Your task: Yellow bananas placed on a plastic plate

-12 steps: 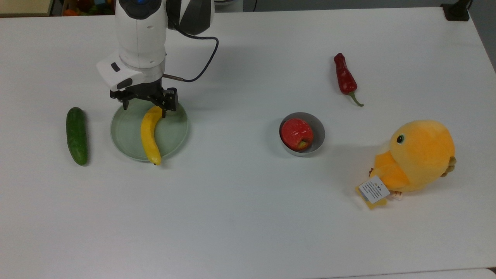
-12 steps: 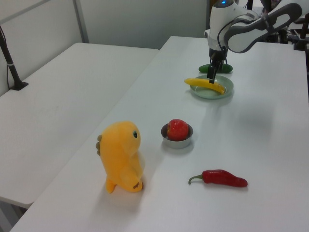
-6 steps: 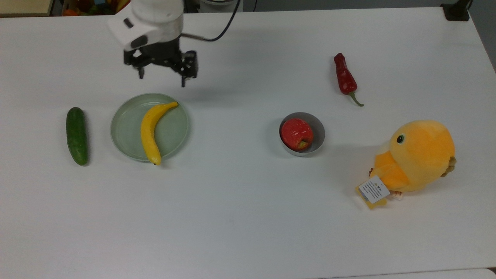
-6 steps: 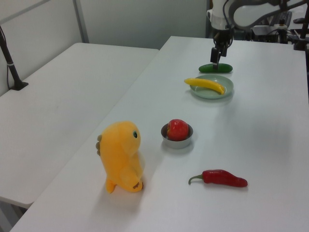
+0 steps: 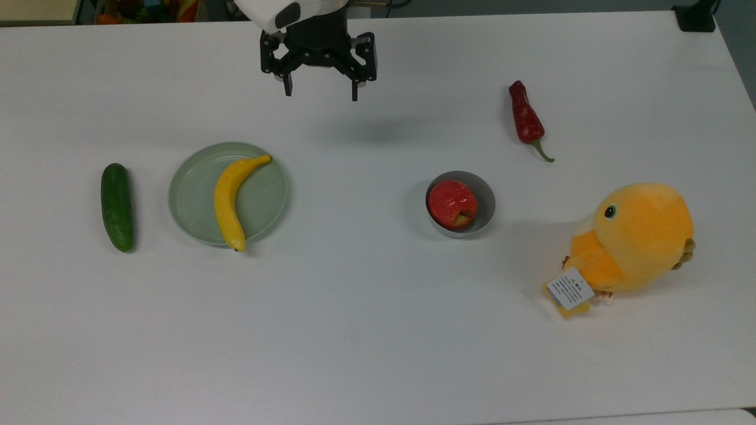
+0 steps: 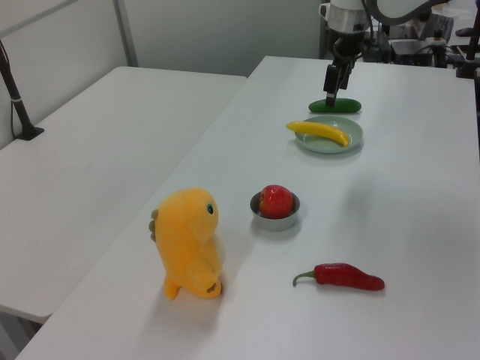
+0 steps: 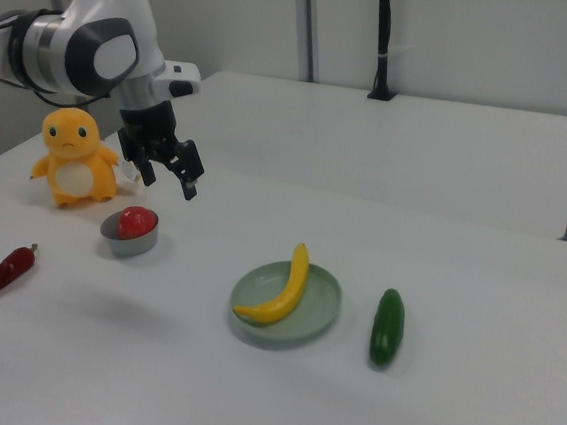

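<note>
Gripper (image 5: 319,90) empty, jaws spread, raised above worktop (image 5: 378,330). Yellow banana lies down and toward top view's left of gripper, well apart, across plastic plate (image 5: 192,195); long axis diagonal, dark tip past plate's rim. Placement looks complete.

Yellow banana (image 5: 227,200), pale green plastic plate (image 5: 195,195), dark green cucumber (image 5: 117,206).

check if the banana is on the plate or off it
On. The banana lies across the plate, its dark tip overhanging the rim; the open claw is well clear.
</note>
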Tool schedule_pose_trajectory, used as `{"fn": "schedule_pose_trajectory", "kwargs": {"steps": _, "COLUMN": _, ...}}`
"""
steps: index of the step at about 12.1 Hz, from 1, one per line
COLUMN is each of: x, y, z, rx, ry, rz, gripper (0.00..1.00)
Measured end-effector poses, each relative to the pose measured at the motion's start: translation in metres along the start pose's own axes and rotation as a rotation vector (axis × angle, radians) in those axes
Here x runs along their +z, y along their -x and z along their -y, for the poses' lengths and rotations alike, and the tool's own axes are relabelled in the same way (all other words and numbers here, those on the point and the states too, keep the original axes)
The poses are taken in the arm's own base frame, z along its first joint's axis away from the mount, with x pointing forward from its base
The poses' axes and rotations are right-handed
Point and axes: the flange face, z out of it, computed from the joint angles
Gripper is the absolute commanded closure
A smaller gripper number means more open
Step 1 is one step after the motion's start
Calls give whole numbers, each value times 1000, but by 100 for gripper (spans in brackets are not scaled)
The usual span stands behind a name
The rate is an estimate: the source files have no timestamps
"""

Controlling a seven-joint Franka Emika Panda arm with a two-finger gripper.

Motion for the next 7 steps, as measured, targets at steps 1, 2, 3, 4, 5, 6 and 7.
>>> {"fn": "schedule_pose_trajectory", "kwargs": {"steps": 1, "x": -4, "y": 1, "z": 3, "rx": -5, "ry": -1, "rz": -6, "gripper": 0}}
{"fn": "schedule_pose_trajectory", "kwargs": {"steps": 2, "x": -7, "y": 2, "z": 4, "rx": -7, "ry": -2, "rz": -11, "gripper": 0}}
{"fn": "schedule_pose_trajectory", "kwargs": {"steps": 3, "x": -9, "y": 2, "z": 4, "rx": -7, "ry": -2, "rz": -13, "gripper": 0}}
{"fn": "schedule_pose_trajectory", "kwargs": {"steps": 4, "x": -10, "y": 3, "z": 4, "rx": -2, "ry": -10, "rz": -14, "gripper": 0}}
{"fn": "schedule_pose_trajectory", "kwargs": {"steps": 5, "x": -11, "y": 3, "z": 1, "rx": 12, "ry": -28, "rz": -13, "gripper": 0}}
{"fn": "schedule_pose_trajectory", "kwargs": {"steps": 6, "x": -11, "y": 2, "z": -3, "rx": 25, "ry": -36, "rz": -13, "gripper": 0}}
{"fn": "schedule_pose_trajectory", "kwargs": {"steps": 7, "x": -12, "y": 2, "z": -6, "rx": 30, "ry": -38, "rz": -14, "gripper": 0}}
